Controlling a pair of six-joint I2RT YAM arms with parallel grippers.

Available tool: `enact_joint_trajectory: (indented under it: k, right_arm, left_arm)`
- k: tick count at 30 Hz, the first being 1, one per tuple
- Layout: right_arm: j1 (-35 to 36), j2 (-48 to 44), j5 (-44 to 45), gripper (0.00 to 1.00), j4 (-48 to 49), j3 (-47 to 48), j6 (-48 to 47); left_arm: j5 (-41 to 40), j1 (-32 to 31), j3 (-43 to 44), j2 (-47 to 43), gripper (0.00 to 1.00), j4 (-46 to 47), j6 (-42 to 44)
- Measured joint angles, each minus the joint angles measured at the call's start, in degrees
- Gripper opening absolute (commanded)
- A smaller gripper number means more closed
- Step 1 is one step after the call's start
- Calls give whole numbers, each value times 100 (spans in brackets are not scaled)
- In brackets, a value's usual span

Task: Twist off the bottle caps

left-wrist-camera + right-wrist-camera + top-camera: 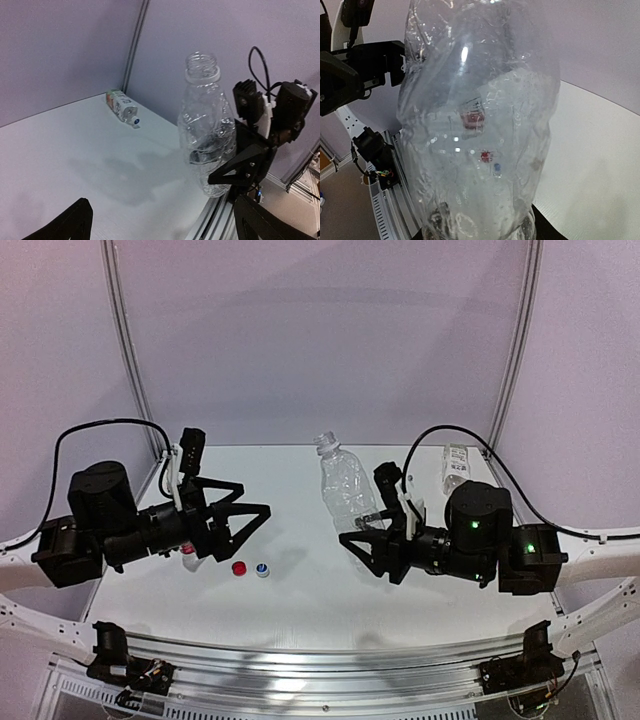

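The slim ribbed bottle [343,485] stands upright with no cap, its open neck showing in the left wrist view [202,67]. My right gripper [362,526] is shut on its lower body, and the bottle fills the right wrist view [480,100]. My left gripper [257,500] is open and empty, its fingertips [75,220] wide apart above the table. The small red-labelled bottle [188,556] lies under the left arm. A red cap [239,568] and a white-and-blue cap [262,570] lie loose beside it. The larger green-labelled bottle [455,468] lies at the back right with its cap [135,120] on.
Pale purple walls with metal posts [125,350] close the back and sides. An aluminium rail [320,655] runs along the near edge. Cables [100,425] loop over both arms.
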Motion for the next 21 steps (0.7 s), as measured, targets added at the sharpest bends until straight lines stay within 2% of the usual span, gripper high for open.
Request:
enact_joint_trajectory:
  k: [7,21]
  right_arm:
    - [0,0,-544,0,140,0,-68]
    - [0,0,-1222,0,258,0,-166]
  left_arm:
    - [664,0,442,160,92,188,83]
    - [1132,7,1517,1274,78,566,39]
